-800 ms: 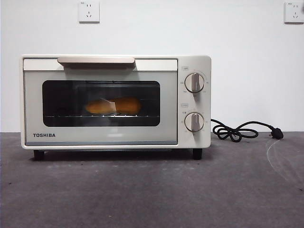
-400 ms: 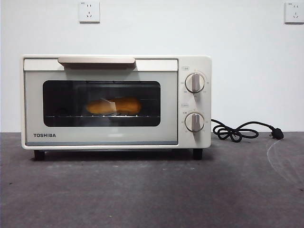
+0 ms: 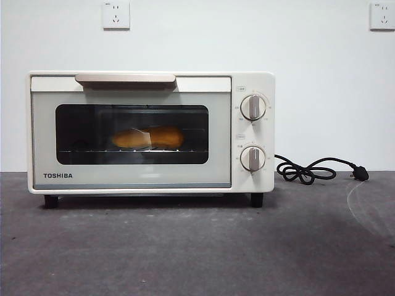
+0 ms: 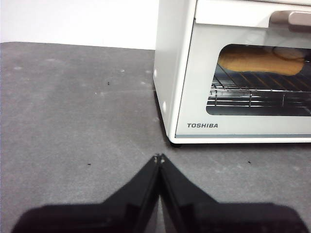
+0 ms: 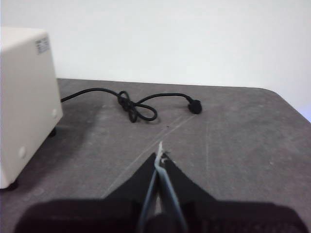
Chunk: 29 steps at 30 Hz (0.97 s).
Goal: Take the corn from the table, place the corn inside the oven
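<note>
The worktop is bare in front of the oven, so there is wide free room there. Ahead of the left tool, which is closed, the oven's corner stands as a wall, with open surface beside it. The oven door is shut and blocks the way to the rack. Ahead of the right tool, also closed, only the black cord lies across the surface, near the oven's side.
</note>
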{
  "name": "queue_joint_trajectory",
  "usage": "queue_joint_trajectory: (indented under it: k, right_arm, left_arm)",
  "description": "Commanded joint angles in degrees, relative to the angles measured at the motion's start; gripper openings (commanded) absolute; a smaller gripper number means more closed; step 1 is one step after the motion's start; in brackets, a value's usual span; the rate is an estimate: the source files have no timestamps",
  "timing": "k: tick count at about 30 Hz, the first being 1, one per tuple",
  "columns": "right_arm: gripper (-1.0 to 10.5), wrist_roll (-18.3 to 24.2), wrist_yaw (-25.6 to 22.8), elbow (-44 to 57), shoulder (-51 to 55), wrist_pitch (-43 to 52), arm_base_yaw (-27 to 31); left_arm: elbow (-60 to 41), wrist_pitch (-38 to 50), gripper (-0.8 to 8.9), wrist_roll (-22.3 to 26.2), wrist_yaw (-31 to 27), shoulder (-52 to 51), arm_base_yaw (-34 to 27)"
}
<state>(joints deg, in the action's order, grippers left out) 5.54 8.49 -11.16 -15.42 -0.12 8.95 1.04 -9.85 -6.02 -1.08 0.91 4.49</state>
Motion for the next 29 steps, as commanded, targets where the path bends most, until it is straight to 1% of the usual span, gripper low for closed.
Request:
queue_joint_trajectory:
  k: [1, 5, 14, 16, 19, 21, 29]
  right_arm:
    - [0.0, -1.53, -1.73, 2.08, 2.25, 0.94, -1.55]
    - [0.0, -1.60, -3.48, 3.67, 4.28, -1.53, -3.39]
    - [0.0, -6.03, -3.58, 10.21, 9.16, -2.91, -3.69]
    - [0.0, -6.64, -4.07, 10.34, 10.97, -6.56, -3.69]
    - [0.0, -6.73, -4.66, 10.34, 13.64, -10.49, -3.72]
    - [0.0, -6.80, -5.07, 10.34, 15.12, -10.40, -3.74]
    - [0.0, -6.88, -5.31, 10.34, 14.97, -10.51, -3.74]
  left_arm:
    - [-0.48, 0.44, -0.04, 0.70, 0.00, 0.00, -0.17]
    - [-0.48, 0.44, -0.04, 0.70, 0.00, 0.00, -0.17]
    - [-0.48, 0.44, -0.04, 0.70, 0.00, 0.00, -0.17]
    - [-0.48, 0.44, -0.04, 0.70, 0.00, 0.00, -0.17]
    - [-0.48, 0.44, -0.04, 0.70, -0.02, 0.00, -0.17]
    - [-0.48, 0.44, -0.04, 0.70, 0.00, 0.02, -0.17]
    - [-0.48, 0.44, -0.04, 0.70, -0.02, 0.02, -0.17]
